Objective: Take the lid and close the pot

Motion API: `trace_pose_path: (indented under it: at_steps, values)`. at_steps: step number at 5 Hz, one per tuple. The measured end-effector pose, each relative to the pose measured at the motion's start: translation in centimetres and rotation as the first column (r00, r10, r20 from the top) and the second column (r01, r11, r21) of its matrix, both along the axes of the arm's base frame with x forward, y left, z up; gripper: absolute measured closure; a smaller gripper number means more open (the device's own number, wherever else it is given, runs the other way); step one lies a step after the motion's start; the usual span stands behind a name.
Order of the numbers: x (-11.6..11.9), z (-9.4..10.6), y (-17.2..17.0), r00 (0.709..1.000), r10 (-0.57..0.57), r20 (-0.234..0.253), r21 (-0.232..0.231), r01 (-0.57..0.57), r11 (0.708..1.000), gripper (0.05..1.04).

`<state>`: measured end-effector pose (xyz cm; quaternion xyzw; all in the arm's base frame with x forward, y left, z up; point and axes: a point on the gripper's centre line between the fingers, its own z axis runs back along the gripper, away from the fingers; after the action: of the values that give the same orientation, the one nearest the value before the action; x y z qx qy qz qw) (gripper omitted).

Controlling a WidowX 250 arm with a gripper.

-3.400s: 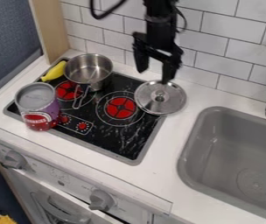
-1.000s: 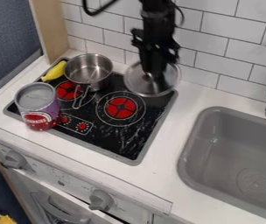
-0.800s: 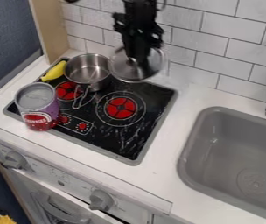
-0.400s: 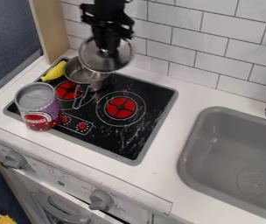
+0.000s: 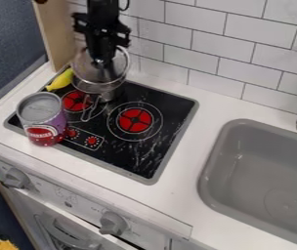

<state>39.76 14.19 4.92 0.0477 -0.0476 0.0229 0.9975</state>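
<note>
Hand closed on centre of round lid, held over metal pot, far left of stove. Lid-to-rim contact: cannot tell. Yellow item left of pot.

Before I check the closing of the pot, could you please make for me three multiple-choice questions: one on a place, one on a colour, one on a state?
1. Where is the banana?
A) in the sink
B) on the counter right of the stove
C) at the stove's far left corner

2. What colour is the sink?
A) grey
B) red
C) yellow

3. How is the lid?
A) lying loose on the counter
B) held by the gripper, over the pot
C) standing against the can

Right letters:
1: C, the banana lies by that corner, behind the can.
2: A, its basin and rim are both grey.
3: B, the gripper is at the lid's middle, and the pot is beneath.
</note>
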Motion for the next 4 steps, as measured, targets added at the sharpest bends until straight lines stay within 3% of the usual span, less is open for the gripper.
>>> trace_pose_path:
  at_steps: [3,4]
  values:
    - [0.4,-2.8,2.1,0.995,0.051,-0.083,-0.002,-0.052,0.999,0.805]
    - [0.8,-2.9,2.2,0.995,0.048,-0.088,-0.007,-0.049,0.999,0.747]
